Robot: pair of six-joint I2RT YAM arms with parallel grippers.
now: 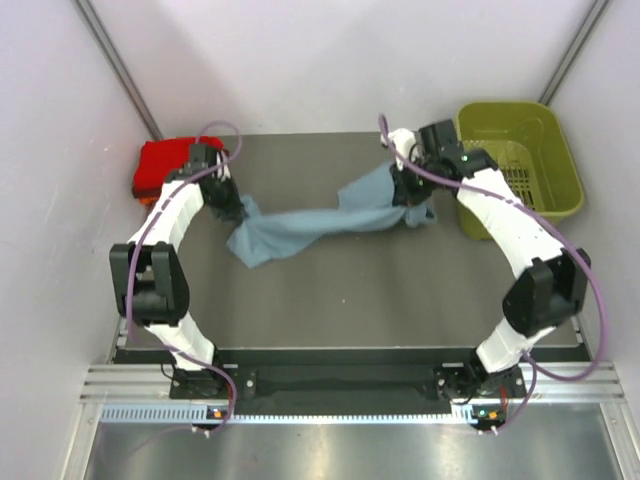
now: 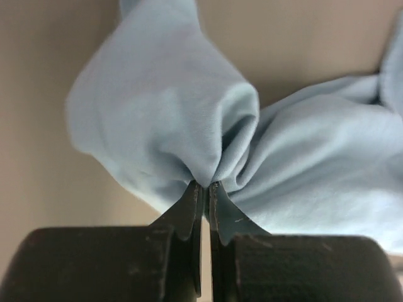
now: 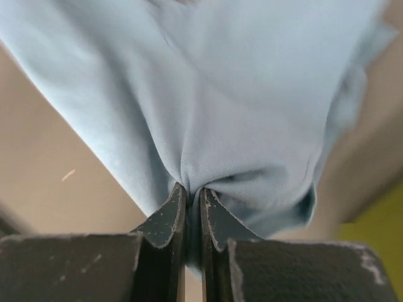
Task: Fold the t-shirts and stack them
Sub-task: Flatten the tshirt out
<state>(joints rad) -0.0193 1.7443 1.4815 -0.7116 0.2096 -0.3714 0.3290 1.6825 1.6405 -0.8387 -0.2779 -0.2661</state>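
Folded red t-shirts [image 1: 165,165] sit at the far left corner of the table [image 1: 350,300]. Just right of them, the left gripper [image 2: 205,187] pinches one end of a grey-blue t-shirt [image 1: 300,228] stretched across the table's middle. The right gripper [image 3: 191,190] clamps the shirt's other end, beside an olive-green basket [image 1: 505,125] at far right.

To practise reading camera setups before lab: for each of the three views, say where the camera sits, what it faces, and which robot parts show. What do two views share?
Top external: above and behind the bases, looking down at the table; both arms show, left gripper and right gripper holding the grey-blue t-shirt between them.
Left wrist: on the left wrist, facing the pinched t-shirt; its shut fingers show.
Right wrist: on the right wrist, facing the t-shirt; its shut fingers show.
Shared: both wrist views show the same t-shirt.
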